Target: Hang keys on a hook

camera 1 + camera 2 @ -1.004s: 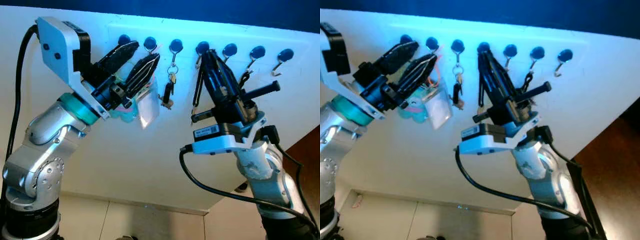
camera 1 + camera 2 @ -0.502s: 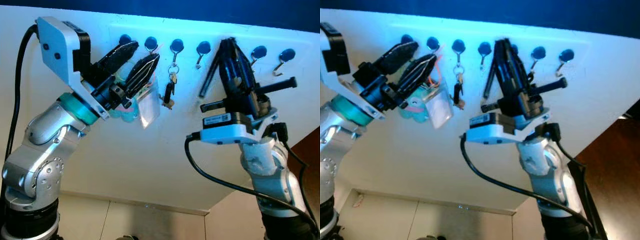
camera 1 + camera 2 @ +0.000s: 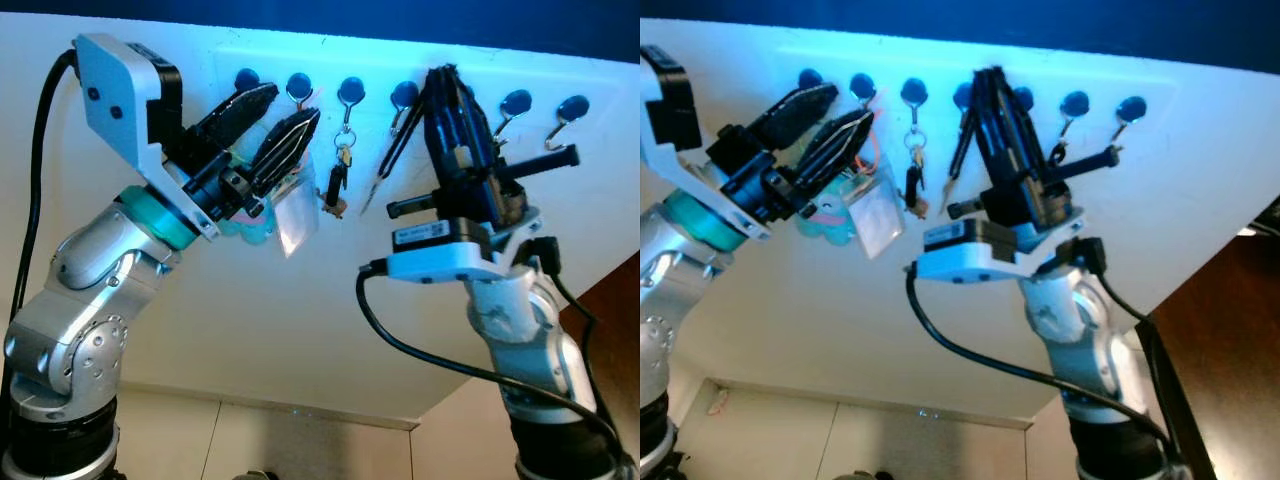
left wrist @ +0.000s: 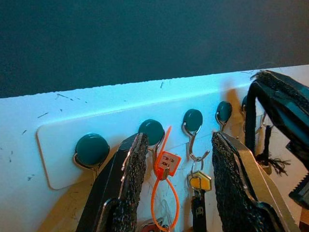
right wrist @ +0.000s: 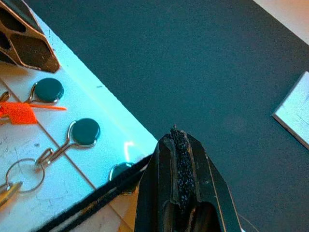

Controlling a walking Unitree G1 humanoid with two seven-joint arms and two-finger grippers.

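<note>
A row of dark round hooks [image 3: 350, 90] runs along a white wall plate [image 4: 53, 145]. My right gripper [image 3: 440, 75] is raised between the fourth hook [image 3: 403, 93] and the fifth one, shut on a black key cord [image 3: 400, 140]. The cord slants down to a small silver key [image 3: 369, 201] and, in the right wrist view, runs from the shut fingers [image 5: 181, 159] past a hook knob [image 5: 120, 169]. My left gripper [image 3: 288, 102] stands open by the second hook [image 4: 152, 130]. An orange-tagged bundle [image 4: 166, 164] hangs between its fingers.
Another set of keys [image 3: 340, 170] hangs on the third hook. A clear card holder [image 3: 295, 220] and a teal item [image 3: 245, 222] dangle below my left gripper. Two hooks [image 3: 572, 107] lie at the right end of the row. Dark wall [image 4: 145, 38] rises above the plate.
My right gripper swung right toward the fifth hook, then back left and slightly up, the cord and key swinging with it. The left arm has not moved.
</note>
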